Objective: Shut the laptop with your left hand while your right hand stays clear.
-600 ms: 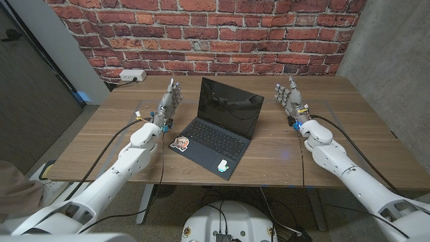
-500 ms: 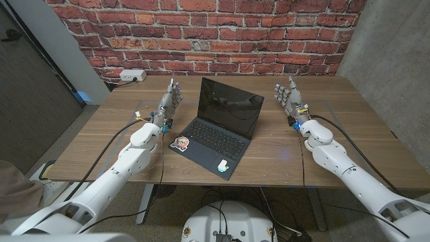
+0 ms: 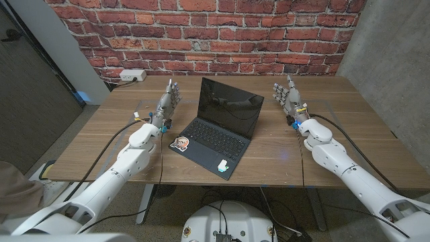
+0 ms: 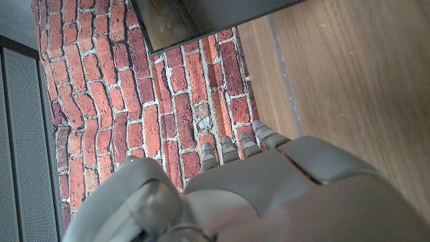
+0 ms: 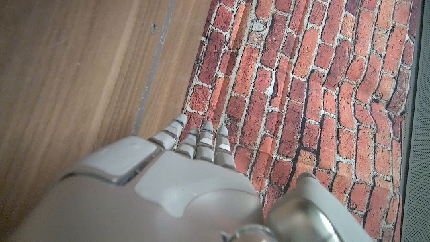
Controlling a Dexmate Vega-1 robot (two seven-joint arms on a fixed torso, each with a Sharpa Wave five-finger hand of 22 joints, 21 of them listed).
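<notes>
A dark laptop (image 3: 216, 128) stands open at the middle of the wooden table (image 3: 363, 148), its black screen upright and turned a little toward my left. Stickers mark its near corners. My left hand (image 3: 168, 102) stands to the left of the screen, fingers straight and pointing toward the brick wall, holding nothing and apart from the laptop. My right hand (image 3: 289, 99) stands the same way to the right of the laptop, empty, with a gap of bare table between. The left wrist view shows my left hand (image 4: 255, 188) from behind and the laptop's lid edge (image 4: 201, 17).
A red brick wall (image 3: 215, 33) runs behind the table. A white power strip (image 3: 132, 75) sits at the table's far left corner. Cables trail along both arms. A grey concrete wall (image 3: 396, 47) stands at the right.
My left hand has shifted very slightly to the left; my right hand has edged a touch left. The laptop has not moved.
</notes>
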